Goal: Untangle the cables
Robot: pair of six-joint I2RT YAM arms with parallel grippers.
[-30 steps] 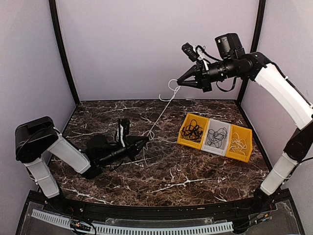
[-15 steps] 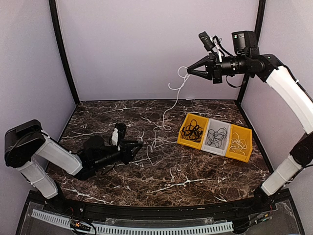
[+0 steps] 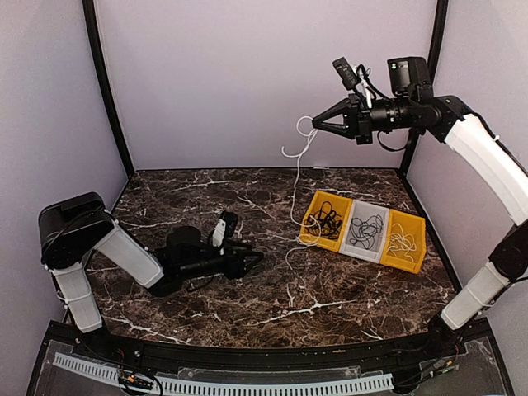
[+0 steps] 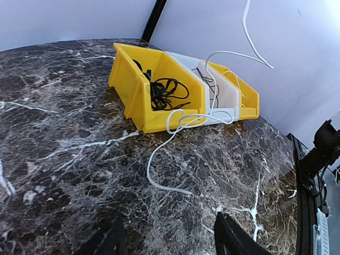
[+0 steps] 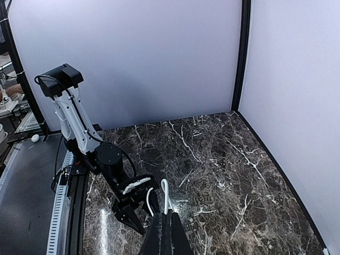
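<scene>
White cable [image 3: 294, 190] hangs from clamped jaws of raised right arm [image 3: 487, 157].

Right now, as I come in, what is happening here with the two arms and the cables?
The right gripper, shut, holds one end of a white cable high above the marble table. The cable hangs down, and its lower part dangles loose in the air beside the row of bins. These hold other cables, such as the black cables. The left gripper sits low over the table, open and holding nothing.
</scene>
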